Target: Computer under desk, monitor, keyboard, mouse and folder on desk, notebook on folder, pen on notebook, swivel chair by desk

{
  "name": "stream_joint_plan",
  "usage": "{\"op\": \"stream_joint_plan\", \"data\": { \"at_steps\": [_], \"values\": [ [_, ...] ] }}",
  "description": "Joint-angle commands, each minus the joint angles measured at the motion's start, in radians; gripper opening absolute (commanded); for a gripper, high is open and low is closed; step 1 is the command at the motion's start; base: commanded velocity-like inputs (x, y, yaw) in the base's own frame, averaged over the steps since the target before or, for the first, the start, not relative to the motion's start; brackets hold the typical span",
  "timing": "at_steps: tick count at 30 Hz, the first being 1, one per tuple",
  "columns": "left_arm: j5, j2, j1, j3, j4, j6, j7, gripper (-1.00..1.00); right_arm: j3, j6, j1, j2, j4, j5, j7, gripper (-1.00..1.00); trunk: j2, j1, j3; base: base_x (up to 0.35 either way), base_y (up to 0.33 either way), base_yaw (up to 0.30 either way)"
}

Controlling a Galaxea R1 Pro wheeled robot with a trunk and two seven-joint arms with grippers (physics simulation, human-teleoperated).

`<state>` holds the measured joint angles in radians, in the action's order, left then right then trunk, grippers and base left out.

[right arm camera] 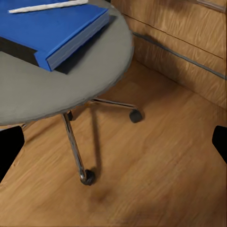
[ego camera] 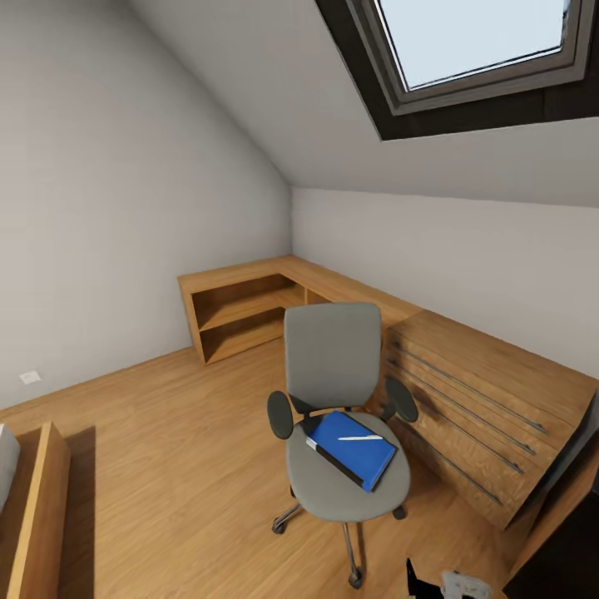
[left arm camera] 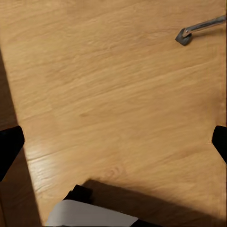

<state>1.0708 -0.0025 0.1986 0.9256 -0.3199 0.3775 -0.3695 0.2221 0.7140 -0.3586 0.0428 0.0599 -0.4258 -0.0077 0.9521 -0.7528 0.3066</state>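
Observation:
The swivel chair [ego camera: 333, 358] stands mid-room on the plank floor, its grey seat [right arm camera: 56, 90] close to my right gripper [right arm camera: 113, 144], which hangs open beside the chrome legs. On the seat lies the blue folder [ego camera: 353, 445] [right arm camera: 52, 28], and the white pen [ego camera: 360, 438] [right arm camera: 47, 6] rests on top of it. A black edge [ego camera: 319, 449] [right arm camera: 14, 47] shows at one end of the folder; I cannot tell whether it is the notebook. My left gripper [left arm camera: 113, 144] is open over bare floor. Computer, monitor, keyboard and mouse are out of view.
A wooden drawer chest [ego camera: 482, 408] stands just right of the chair. A low wooden corner shelf [ego camera: 249, 308] runs along the far walls. A wooden bed frame [ego camera: 37, 516] is at the left. A black surface [ego camera: 557, 574] fills the lower right corner. A chair caster [left arm camera: 184, 37] shows.

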Motion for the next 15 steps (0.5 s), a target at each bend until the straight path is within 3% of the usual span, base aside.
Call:
{"op": "stream_joint_plan", "data": {
  "at_steps": [1,5,8,13,14,15],
  "values": [
    [0.008,0.002,0.006,0.007,-0.021,0.004,-0.007,1.0,0.005,0.001,-0.001,0.0,0.02,-0.01,-0.013,1.0,0.001,0.0,0.001,0.0,0.001,0.0],
    [0.008,0.017,0.029,0.005,-0.114,0.0,-0.01,1.0,0.0,-0.017,-0.002,0.001,0.114,-0.014,-0.077,1.0,0.001,0.0,0.001,0.0,0.0,0.0],
    [0.008,0.043,0.06,0.001,-0.215,-0.03,-0.023,1.0,-0.003,-0.099,-0.006,0.001,0.215,-0.015,-0.147,1.0,0.001,0.0,0.001,0.0,0.0,0.0],
    [0.008,0.068,0.108,-0.047,-0.339,-0.147,-0.069,1.0,-0.004,-0.321,-0.031,0.004,0.334,-0.016,-0.201,1.0,0.001,0.0,0.001,0.0,0.0,0.0],
    [0.008,0.074,0.125,-0.092,-0.384,-0.213,-0.097,1.0,-0.005,-0.427,-0.059,0.005,0.373,-0.016,-0.215,1.0,0.001,0.0,0.001,0.0,0.0,0.0],
    [0.007,0.076,0.132,-0.12,-0.406,-0.248,-0.111,1.0,-0.005,-0.478,-0.076,0.006,0.389,-0.016,-0.221,1.0,0.001,0.0,0.001,0.0,0.0,0.0]
  ]
}}
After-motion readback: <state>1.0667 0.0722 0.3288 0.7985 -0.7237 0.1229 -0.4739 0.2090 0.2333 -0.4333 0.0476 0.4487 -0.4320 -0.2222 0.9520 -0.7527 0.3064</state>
